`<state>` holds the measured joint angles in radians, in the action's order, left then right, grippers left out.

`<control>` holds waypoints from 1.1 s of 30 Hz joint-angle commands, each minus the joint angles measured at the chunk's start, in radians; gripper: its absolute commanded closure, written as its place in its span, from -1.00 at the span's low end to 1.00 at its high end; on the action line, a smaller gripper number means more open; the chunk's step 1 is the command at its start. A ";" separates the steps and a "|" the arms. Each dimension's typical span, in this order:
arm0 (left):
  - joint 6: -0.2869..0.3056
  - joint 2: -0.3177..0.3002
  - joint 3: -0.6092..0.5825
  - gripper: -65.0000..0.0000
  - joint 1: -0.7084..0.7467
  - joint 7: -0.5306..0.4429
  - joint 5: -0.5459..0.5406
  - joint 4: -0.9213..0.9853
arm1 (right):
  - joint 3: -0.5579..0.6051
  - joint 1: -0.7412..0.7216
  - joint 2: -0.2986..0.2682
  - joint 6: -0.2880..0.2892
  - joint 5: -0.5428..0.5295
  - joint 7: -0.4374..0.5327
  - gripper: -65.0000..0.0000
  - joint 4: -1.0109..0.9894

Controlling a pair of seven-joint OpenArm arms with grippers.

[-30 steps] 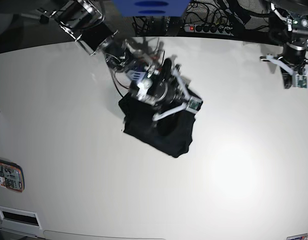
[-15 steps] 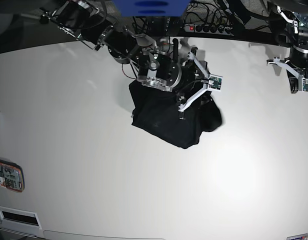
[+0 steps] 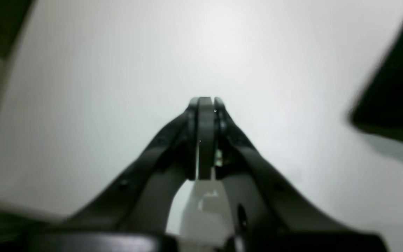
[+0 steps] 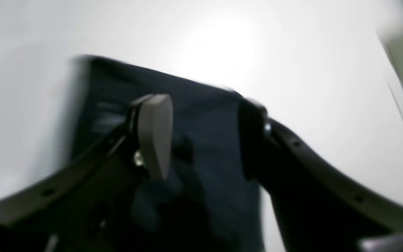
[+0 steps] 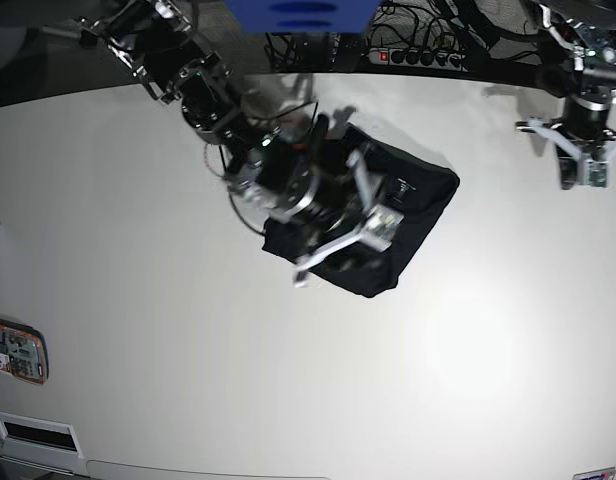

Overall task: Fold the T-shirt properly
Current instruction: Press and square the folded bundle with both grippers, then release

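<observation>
The black T-shirt (image 5: 413,195) lies folded into a compact, roughly rectangular pile on the white table (image 5: 188,330), right of centre at the back. My right gripper (image 5: 346,250) hovers over the pile's lower left part. In the right wrist view it (image 4: 203,136) stands open, the T-shirt (image 4: 201,105) lying flat below and nothing between its fingers (image 4: 154,133). My left gripper (image 5: 571,172) hangs at the far right back, well away from the shirt. Its jaws (image 3: 205,105) are pressed together, shut and empty, above bare table.
A power strip (image 5: 418,56) and cables lie behind the table's rear edge, beside a blue object (image 5: 298,14). A small orange-edged device (image 5: 16,350) sits at the left edge. A dark blurred shape (image 3: 397,87) fills the right of the left wrist view.
The T-shirt has shifted right and now lies flatter, one corner reaching up right. My right gripper has opened and swung back toward the pile's lower left. The left arm barely moved.
</observation>
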<state>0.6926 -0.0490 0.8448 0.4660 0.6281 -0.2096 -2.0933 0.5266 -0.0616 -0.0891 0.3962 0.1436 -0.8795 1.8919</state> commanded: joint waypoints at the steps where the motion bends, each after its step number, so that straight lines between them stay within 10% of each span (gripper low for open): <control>1: 0.006 0.018 -0.029 1.00 0.015 -0.023 -0.020 -0.016 | -0.050 0.009 -0.001 0.000 -0.006 0.015 0.11 0.016; 15: -0.046 0.094 -0.488 1.00 0.024 -0.012 -0.003 0.083 | -0.280 0.016 -0.001 0.000 -0.008 -0.019 0.11 -0.028; 28: -0.087 -0.027 -0.592 1.00 -0.062 -0.030 0.043 0.405 | -0.273 0.075 -0.005 0.000 -0.008 -0.066 0.11 -0.087; 33: -0.089 -0.025 -0.594 1.00 -0.062 -0.187 0.197 0.405 | -0.242 0.084 -0.018 0.000 -0.006 -0.066 0.11 -0.108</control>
<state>0.6186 -0.0719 0.2504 0.4068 0.4149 -0.0372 -1.6852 0.2829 0.0349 -0.1112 0.4000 0.1417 -0.9665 1.7695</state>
